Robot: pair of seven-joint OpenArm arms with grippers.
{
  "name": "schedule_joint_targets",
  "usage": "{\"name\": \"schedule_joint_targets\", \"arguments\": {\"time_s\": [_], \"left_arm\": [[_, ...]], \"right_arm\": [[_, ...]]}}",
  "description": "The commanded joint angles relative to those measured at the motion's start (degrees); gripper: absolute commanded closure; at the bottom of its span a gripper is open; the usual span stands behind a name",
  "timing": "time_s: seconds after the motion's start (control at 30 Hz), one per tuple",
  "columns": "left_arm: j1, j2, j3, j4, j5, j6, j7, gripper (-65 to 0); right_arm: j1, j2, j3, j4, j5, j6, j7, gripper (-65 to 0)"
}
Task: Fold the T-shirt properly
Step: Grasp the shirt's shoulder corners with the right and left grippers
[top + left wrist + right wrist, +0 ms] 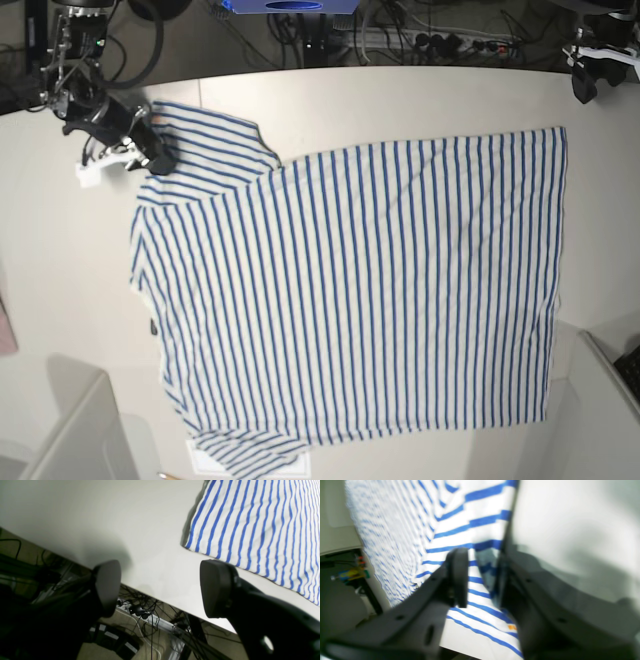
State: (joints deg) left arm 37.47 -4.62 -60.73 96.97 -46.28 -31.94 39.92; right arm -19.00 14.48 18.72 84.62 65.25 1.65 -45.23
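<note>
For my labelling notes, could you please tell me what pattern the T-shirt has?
The T-shirt is white with thin blue stripes, clearest in the base view.

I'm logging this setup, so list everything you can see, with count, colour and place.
T-shirt: one, white with blue stripes, spread flat across the table, small orange mark on the sleeve.
Table: one, off-white, under the shirt.
Cables: many, black, tangled below the table edge.
Left hand: one, black, open, over the table edge beside the shirt's corner, holding nothing.
Right hand: one, black, at the sleeve, fingers either side of the cloth.
</note>
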Motion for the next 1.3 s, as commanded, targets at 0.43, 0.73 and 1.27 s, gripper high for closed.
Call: {"name": "schedule_joint_targets", "arguments": {"time_s": [0.43, 0.73, 1.27], "left_arm": [[-7.89, -0.78, 1.61, -6.02, -0.97, -0.63, 5.57, -46.2], [-14.75, -0.78, 2.75, -13.67, -0.97, -0.45, 8.47, -46.2], [-19.94, -0.52, 6.71, -20.62, -0.97, -0.36, 8.21, -43.9]], "right_arm": [[-0.56, 0.86, 0.05, -0.09, -2.00, -1.52, -1.32, 0.0], [-0.47, 0.86, 0.31, 0.00, -2.00, -1.61, -1.32, 0.0], [-0.38, 0.86, 0.40, 0.44, -2.00, -1.61, -1.32, 0.0]]}}
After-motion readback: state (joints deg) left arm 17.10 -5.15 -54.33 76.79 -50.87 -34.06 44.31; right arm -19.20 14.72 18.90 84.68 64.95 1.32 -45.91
